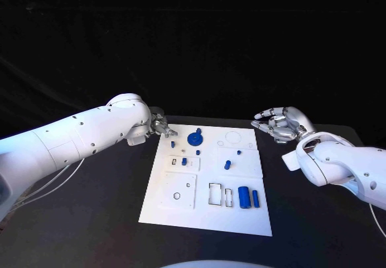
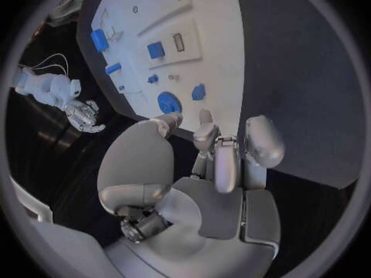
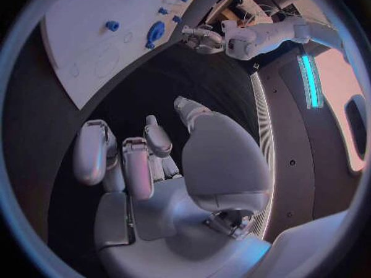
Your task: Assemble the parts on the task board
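Note:
The white task board [image 1: 241,215] lies in the middle of the black table. A round blue part [image 1: 194,138] sits near its far edge, with small blue pieces [image 1: 227,164] below it. Two blue cylinders [image 1: 249,197] lie side by side in the near right area. My left hand [image 1: 159,126] hovers at the board's far left corner, fingers apart and holding nothing; its wrist view shows the hand [image 2: 213,160] just short of the round blue part [image 2: 169,102]. My right hand [image 1: 279,125] is off the far right corner, loosely curved and empty, as the right wrist view [image 3: 154,160] confirms.
Bare black table [image 1: 88,223] surrounds the board on both sides. Several empty outlined recesses [image 1: 216,193] mark the board's near half. The left wrist view shows my right hand [image 2: 83,114] across the board [image 2: 216,18]; the right wrist view shows my left hand [image 3: 203,38] beyond the board [image 3: 77,49].

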### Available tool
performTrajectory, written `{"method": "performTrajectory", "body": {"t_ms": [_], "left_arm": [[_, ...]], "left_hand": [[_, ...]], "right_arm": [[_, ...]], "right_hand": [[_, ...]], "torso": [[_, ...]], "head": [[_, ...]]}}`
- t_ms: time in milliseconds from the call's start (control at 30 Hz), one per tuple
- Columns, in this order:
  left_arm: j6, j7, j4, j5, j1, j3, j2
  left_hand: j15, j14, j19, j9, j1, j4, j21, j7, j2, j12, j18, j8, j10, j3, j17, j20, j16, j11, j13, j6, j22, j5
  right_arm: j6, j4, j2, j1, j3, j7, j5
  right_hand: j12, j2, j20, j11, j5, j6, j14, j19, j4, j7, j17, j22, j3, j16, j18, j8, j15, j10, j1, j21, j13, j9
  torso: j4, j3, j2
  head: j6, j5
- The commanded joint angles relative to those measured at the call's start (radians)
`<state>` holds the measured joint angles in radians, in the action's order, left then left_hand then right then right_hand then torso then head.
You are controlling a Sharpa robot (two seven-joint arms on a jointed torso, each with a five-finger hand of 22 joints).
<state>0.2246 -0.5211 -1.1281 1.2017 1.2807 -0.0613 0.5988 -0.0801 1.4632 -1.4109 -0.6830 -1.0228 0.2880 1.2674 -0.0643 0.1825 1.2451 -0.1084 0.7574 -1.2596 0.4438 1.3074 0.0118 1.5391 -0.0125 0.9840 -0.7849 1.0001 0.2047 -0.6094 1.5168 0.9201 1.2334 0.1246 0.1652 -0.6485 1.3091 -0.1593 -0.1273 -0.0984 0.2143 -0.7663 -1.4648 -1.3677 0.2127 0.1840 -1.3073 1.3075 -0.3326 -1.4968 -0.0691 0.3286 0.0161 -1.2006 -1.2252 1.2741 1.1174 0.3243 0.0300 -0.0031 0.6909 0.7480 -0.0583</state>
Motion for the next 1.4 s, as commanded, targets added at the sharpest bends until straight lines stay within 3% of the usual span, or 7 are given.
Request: {"method": "performTrajectory", "body": {"t_ms": [33, 233, 500, 933, 1400], "left_arm": [[0.046, 0.004, 0.022, 0.049, 0.002, 0.003, -0.011], [0.078, 0.006, 0.053, 0.028, 0.002, 0.015, -0.032], [0.103, 0.01, 0.076, -0.002, 0.001, 0.025, -0.05], [0.113, 0.011, 0.089, -0.035, 0.0, 0.031, -0.062], [0.107, 0.014, 0.106, -0.053, -0.004, 0.038, -0.078]], "left_hand": [[0.007, 0.088, 0.002, 0.002, -0.011, 0.0, -0.004, -0.004, 0.002, -0.004, 0.003, -0.004, 0.0, -0.006, 0.189, 0.008, 0.0, 0.005, -0.003, -0.005, 0.001, 0.005], [0.008, 0.089, 0.002, 0.006, -0.012, 0.002, -0.003, -0.006, 0.008, -0.004, 0.004, -0.01, 0.001, -0.016, 0.193, 0.01, 0.002, 0.007, -0.002, -0.008, 0.003, 0.003], [0.009, 0.09, 0.001, 0.008, -0.01, 0.004, -0.001, -0.006, 0.007, -0.003, 0.004, -0.012, 0.0, -0.02, 0.195, 0.01, 0.003, 0.008, 0.0, -0.01, 0.006, 0.002], [0.01, 0.091, 0.0, 0.01, -0.01, 0.003, 0.002, -0.006, 0.002, -0.002, 0.005, -0.015, 0.0, -0.022, 0.199, 0.011, 0.005, 0.008, 0.0, -0.013, 0.012, 0.002], [0.01, 0.091, 0.0, 0.017, -0.042, -0.002, 0.004, -0.007, -0.014, -0.002, 0.005, -0.025, 0.002, -0.023, 0.201, 0.013, 0.006, 0.008, -0.003, -0.02, 0.014, 0.005]], "right_arm": [[0.009, 0.001, -0.001, -0.001, 0.0, 0.007, -0.003], [0.009, 0.001, -0.002, 0.0, 0.0, 0.007, -0.003], [0.009, 0.002, -0.003, 0.0, 0.0, 0.008, -0.003], [0.009, 0.0, -0.006, 0.0, 0.0, 0.008, -0.003], [0.011, -0.002, -0.009, 0.0, 0.0, 0.008, -0.004]], "right_hand": [[-0.003, 0.001, 0.001, 0.0, -0.005, 0.004, -0.055, 0.006, 0.002, -0.002, -0.05, 0.014, 0.002, 0.007, -0.013, 0.004, 0.006, 0.002, 0.01, -0.005, 0.001, -0.001], [-0.003, 0.001, 0.001, 0.0, -0.005, 0.004, -0.055, 0.006, 0.002, -0.002, -0.05, 0.014, 0.002, 0.007, -0.013, 0.004, 0.006, 0.002, 0.01, -0.005, 0.001, -0.001], [-0.003, 0.001, 0.001, 0.0, -0.005, 0.004, -0.055, 0.006, 0.002, -0.002, -0.05, 0.014, 0.002, 0.007, -0.013, 0.004, 0.006, 0.002, 0.01, -0.005, 0.001, -0.001], [-0.004, 0.002, 0.001, 0.0, -0.002, 0.005, -0.055, 0.006, 0.003, -0.002, -0.05, 0.014, 0.003, 0.007, -0.013, 0.004, 0.006, 0.003, 0.01, -0.005, -0.001, -0.001], [-0.003, 0.003, 0.001, 0.0, -0.001, 0.005, -0.055, 0.007, 0.004, -0.002, -0.049, 0.014, 0.004, 0.007, -0.013, 0.005, 0.005, 0.003, 0.009, -0.006, -0.001, -0.001]], "torso": [[-0.0013, 0.0009, 0.0], [0.0003, 0.0002, 0.0], [-0.0011, 0.0017, -0.001], [0.0009, 0.0034, -0.003], [0.0, 0.0018, -0.002]], "head": [[0.002, -0.002], [0.005, 0.006], [0.008, 0.004], [0.011, 0.002], [0.013, 0.002]]}}
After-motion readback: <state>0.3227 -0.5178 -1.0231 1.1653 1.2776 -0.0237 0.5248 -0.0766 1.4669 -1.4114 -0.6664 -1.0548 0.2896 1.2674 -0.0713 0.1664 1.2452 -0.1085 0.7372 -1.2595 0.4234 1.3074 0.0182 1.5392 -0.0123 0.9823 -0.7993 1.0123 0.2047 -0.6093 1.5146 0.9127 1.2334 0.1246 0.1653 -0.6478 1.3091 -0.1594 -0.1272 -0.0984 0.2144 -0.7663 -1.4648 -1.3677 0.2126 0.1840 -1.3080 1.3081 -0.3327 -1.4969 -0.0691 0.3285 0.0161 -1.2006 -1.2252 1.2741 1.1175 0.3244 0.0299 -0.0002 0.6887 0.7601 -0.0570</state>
